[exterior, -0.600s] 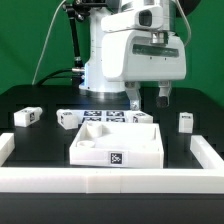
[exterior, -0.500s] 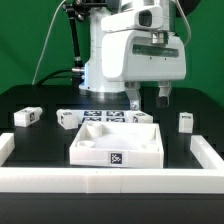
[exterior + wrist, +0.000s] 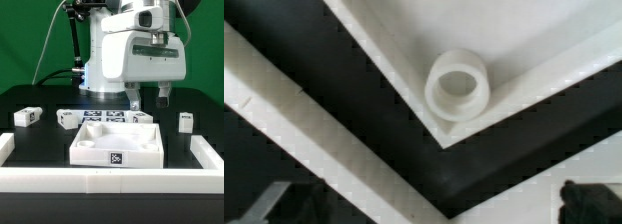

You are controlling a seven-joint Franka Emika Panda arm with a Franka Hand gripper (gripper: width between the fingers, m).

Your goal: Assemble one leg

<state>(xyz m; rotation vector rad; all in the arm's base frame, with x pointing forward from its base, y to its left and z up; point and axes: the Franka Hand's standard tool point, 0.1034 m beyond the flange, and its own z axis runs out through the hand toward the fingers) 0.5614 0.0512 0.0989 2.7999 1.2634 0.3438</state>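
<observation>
My gripper [image 3: 149,97] hangs open and empty above the near right corner of the large white square panel [image 3: 117,141]. Four small white legs with tags stand on the black table: one at the exterior view's left [image 3: 27,116], one by each of the panel's far corners, and one at the right [image 3: 185,121]. The wrist view shows the panel's corner with a round recessed hole [image 3: 459,82]. My dark fingertips [image 3: 589,200] sit at the frame's edges, wide apart, around the gripper's middle [image 3: 429,207]. Nothing is between them.
The marker board [image 3: 103,117] lies flat behind the panel. A low white wall [image 3: 110,180] borders the table's front and both sides. A white strip [image 3: 295,110] runs diagonally beside the panel in the wrist view. The robot's base stands at the back.
</observation>
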